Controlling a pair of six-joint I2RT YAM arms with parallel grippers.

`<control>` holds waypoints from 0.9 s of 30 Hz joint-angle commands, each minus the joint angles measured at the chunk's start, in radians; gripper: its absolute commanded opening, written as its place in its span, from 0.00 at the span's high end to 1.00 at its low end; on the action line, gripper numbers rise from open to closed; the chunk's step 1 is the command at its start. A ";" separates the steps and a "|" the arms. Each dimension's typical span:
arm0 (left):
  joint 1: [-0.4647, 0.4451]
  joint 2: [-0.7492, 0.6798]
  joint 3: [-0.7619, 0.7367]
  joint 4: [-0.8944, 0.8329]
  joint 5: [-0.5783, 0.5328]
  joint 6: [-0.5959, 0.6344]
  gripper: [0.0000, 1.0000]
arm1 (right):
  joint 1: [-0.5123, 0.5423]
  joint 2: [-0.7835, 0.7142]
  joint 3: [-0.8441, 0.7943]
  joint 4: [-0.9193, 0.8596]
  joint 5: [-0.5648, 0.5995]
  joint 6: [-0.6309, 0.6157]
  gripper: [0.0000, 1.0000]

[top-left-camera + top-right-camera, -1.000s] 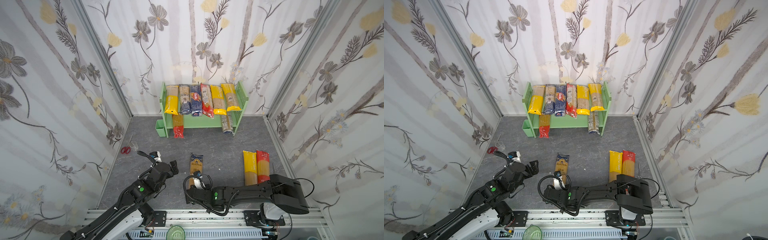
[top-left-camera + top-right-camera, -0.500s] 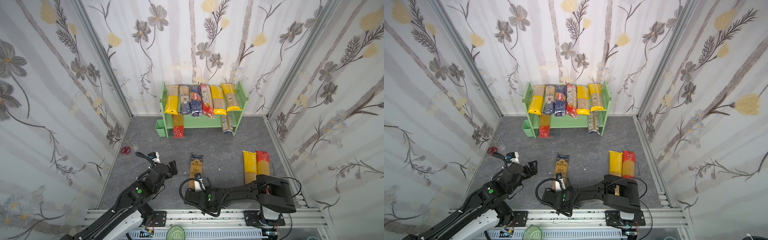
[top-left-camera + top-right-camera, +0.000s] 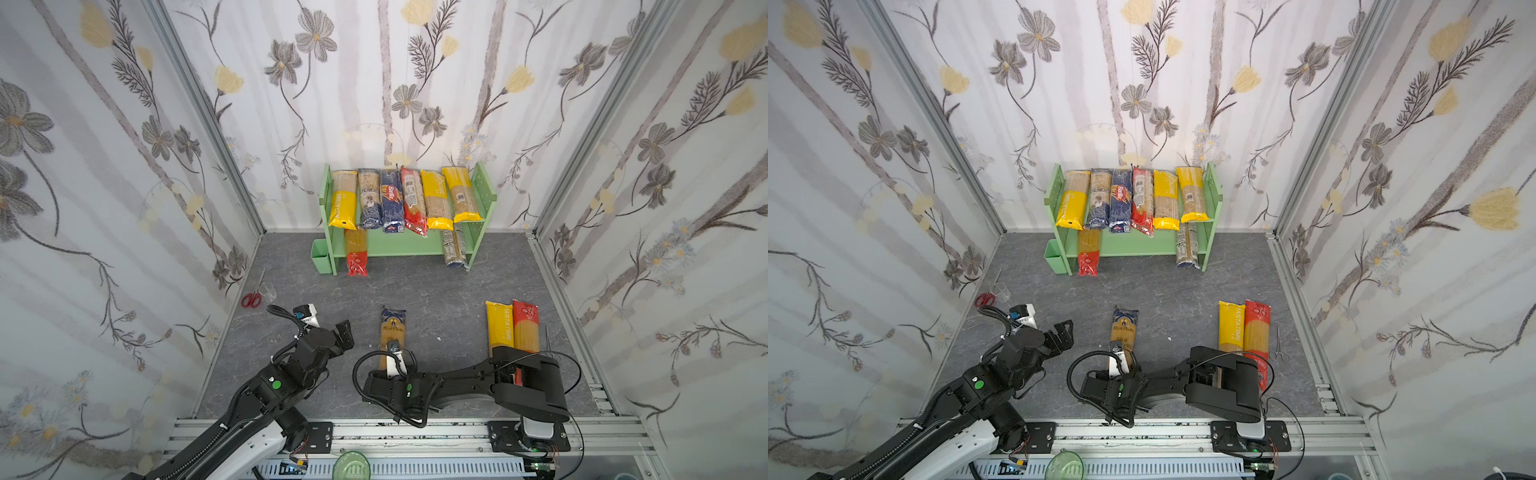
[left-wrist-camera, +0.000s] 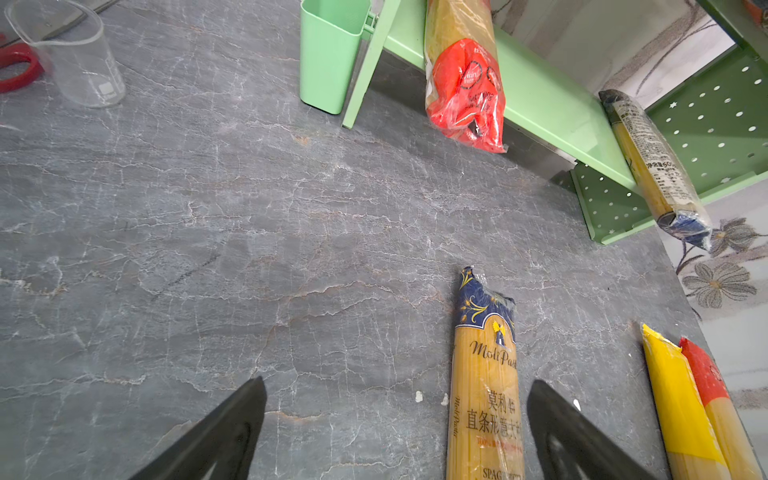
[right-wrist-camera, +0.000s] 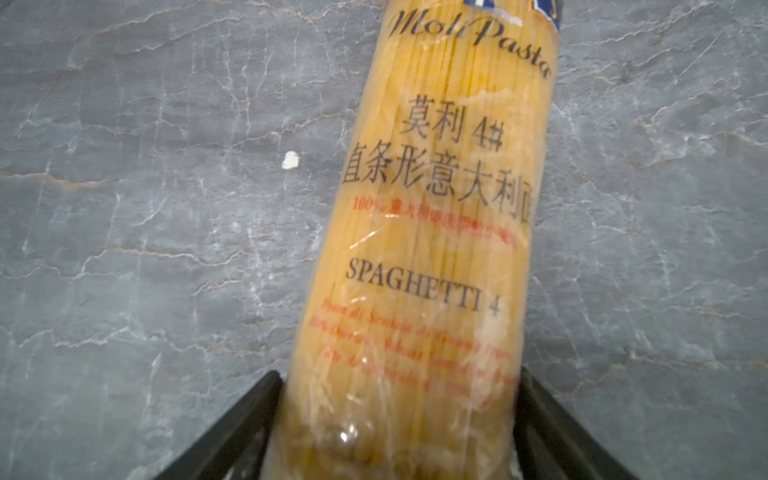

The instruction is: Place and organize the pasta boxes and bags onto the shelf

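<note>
The right pincer (image 5: 399, 384) is low over the bench (image 5: 124, 249). Its two black fingers (image 5: 266, 395) press on both long sides of the MoliPasta bag (image 5: 436, 199), so it grips this bag at the end closest to the near edge. The bag lies flat on the bench, about midway between the left and right edges and closer to the near edge, with its navy end pointing to the far edge. A small white crumb (image 5: 290, 160) lies near it.

The left pincer (image 4: 397, 384) is wide open and holds nothing. It hangs over bare bench between the MoliPasta bag and the left edge.

Near the right edge a yellow bag (image 3: 498, 328) and a red-topped bag (image 3: 525, 328) lie side by side, touching each other. Their near ends are hidden under the right arm.

The shelf (image 3: 484, 195) stands at the middle of the far edge. On its upper tier six packs lie in one row: a PASTATIME pack (image 3: 343, 203), a navy-ended bag (image 3: 369, 199), the Barilla box (image 3: 392, 199), a red bag (image 3: 412, 199), a fifth pack (image 3: 435, 199) and a sixth pack (image 3: 461, 193), both of these yellow. On the lower tier a red-ended bag (image 3: 356, 255) lies toward the left edge and a dark-ended bag (image 3: 454, 249) toward the right edge, and both stick out over the front. A small green cup (image 3: 322, 257) sits at the shelf's side toward the left edge. Red scissors (image 3: 251, 299) and a clear beaker (image 3: 269, 291) are by the left edge.
</note>
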 commanded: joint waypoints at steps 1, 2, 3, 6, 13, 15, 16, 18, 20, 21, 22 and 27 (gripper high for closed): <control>0.002 -0.005 -0.002 -0.002 -0.026 -0.006 0.00 | -0.010 0.014 -0.033 -0.006 -0.258 0.054 0.49; 0.002 -0.006 -0.001 -0.002 -0.025 -0.006 0.00 | -0.010 0.009 -0.042 -0.001 -0.263 0.054 0.54; 0.002 -0.007 -0.001 -0.001 -0.026 -0.006 0.00 | -0.010 0.000 -0.054 0.006 -0.269 0.052 0.59; 0.002 -0.009 -0.003 -0.002 -0.027 -0.007 0.00 | -0.010 -0.037 -0.095 0.039 -0.277 0.043 0.70; 0.001 -0.009 0.000 -0.003 -0.026 -0.009 0.00 | -0.008 -0.139 -0.162 0.105 -0.241 -0.045 0.84; 0.002 -0.010 0.000 -0.003 -0.027 -0.009 0.00 | -0.010 -0.164 -0.160 0.095 -0.217 -0.087 0.85; 0.001 -0.009 0.000 -0.004 -0.027 -0.009 0.00 | -0.014 -0.175 -0.155 0.082 -0.204 -0.097 0.86; 0.002 -0.011 -0.001 -0.005 -0.030 -0.009 0.00 | -0.024 -0.204 -0.151 0.074 -0.190 -0.126 0.86; 0.002 -0.015 -0.002 -0.005 -0.035 -0.010 0.00 | -0.038 -0.232 -0.150 0.074 -0.177 -0.147 0.87; 0.002 -0.018 -0.002 -0.006 -0.036 -0.010 0.00 | -0.047 -0.245 -0.148 0.074 -0.173 -0.157 0.87; 0.002 -0.022 -0.003 -0.006 -0.038 -0.012 0.00 | -0.058 -0.257 -0.143 0.073 -0.168 -0.169 0.87; 0.002 -0.029 -0.006 -0.005 -0.037 -0.010 0.00 | -0.101 -0.276 -0.083 0.044 -0.144 -0.240 0.88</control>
